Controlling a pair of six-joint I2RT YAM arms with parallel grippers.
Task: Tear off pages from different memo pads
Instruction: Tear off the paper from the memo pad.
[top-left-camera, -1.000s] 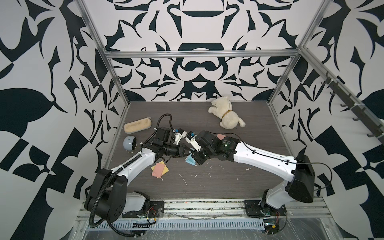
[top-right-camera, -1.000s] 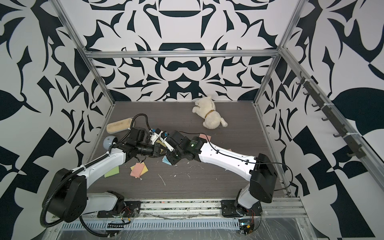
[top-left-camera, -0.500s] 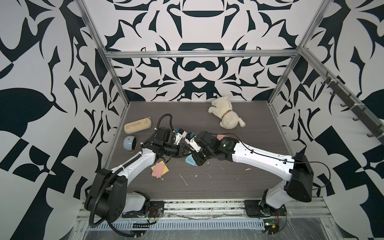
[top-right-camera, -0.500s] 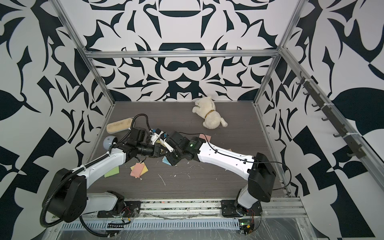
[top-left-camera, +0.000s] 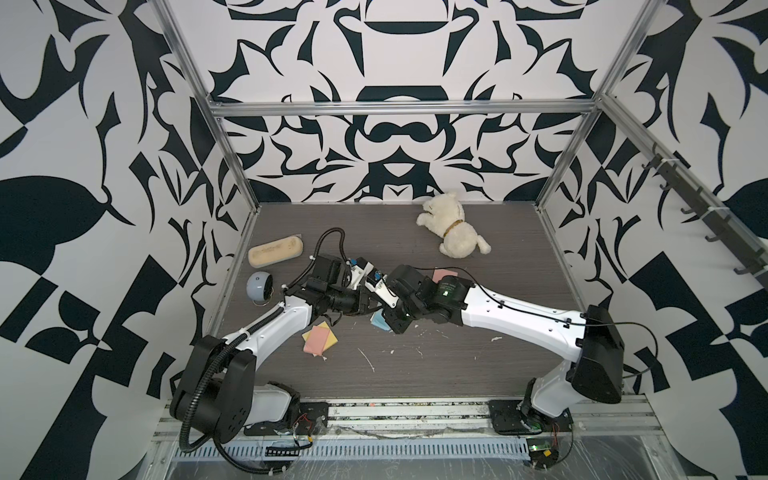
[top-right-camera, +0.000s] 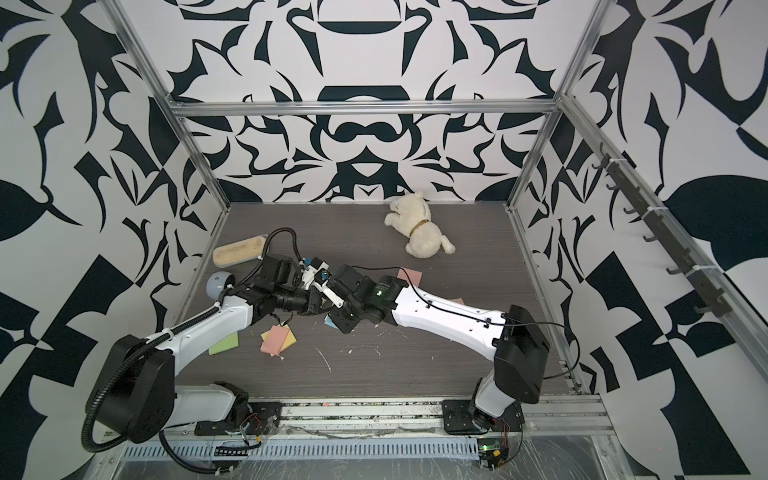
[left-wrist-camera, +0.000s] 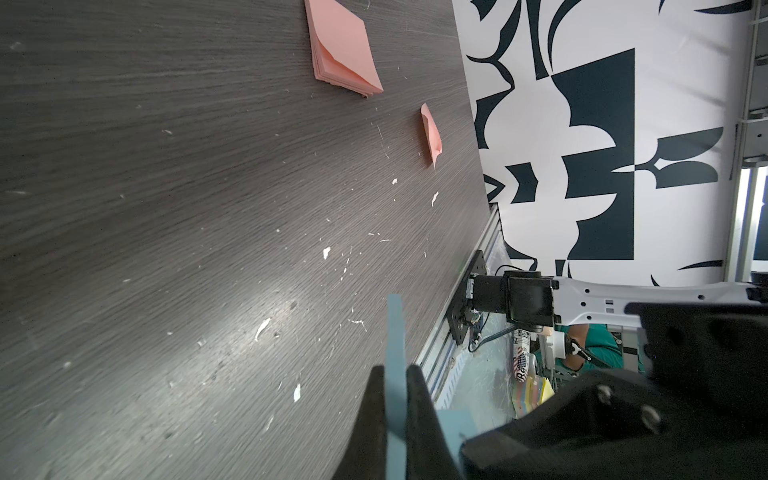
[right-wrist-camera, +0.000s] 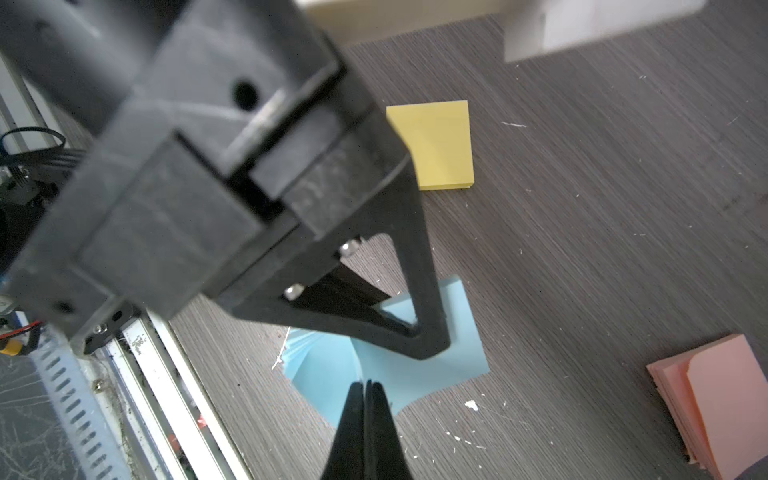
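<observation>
A blue memo pad (right-wrist-camera: 419, 374) is held well above the table at centre-left, and my left gripper (left-wrist-camera: 395, 376) is shut on it; the left wrist view shows it edge-on (left-wrist-camera: 395, 332) between the fingers. My right gripper (right-wrist-camera: 365, 386) meets it from the right and is shut on one lifted blue page at the fanned edge of that pad. In both top views the two grippers meet over the blue pad (top-left-camera: 379, 323) (top-right-camera: 331, 322). A pink pad (top-left-camera: 316, 338) lies across a yellow pad (top-left-camera: 330, 340) in front of the left arm.
A green pad (top-right-camera: 224, 344) lies under the left arm. Another pink pad (top-left-camera: 444, 274) and a curled pink page (left-wrist-camera: 431, 133) lie behind the right arm. A plush dog (top-left-camera: 453, 232), a tan case (top-left-camera: 275, 250) and a grey ball (top-left-camera: 259, 286) sit at the back and left. White scraps litter the table.
My right gripper has closed onto the blue page at the pad's edge. The left gripper has kept its hold on the pad, and both arms have barely shifted.
</observation>
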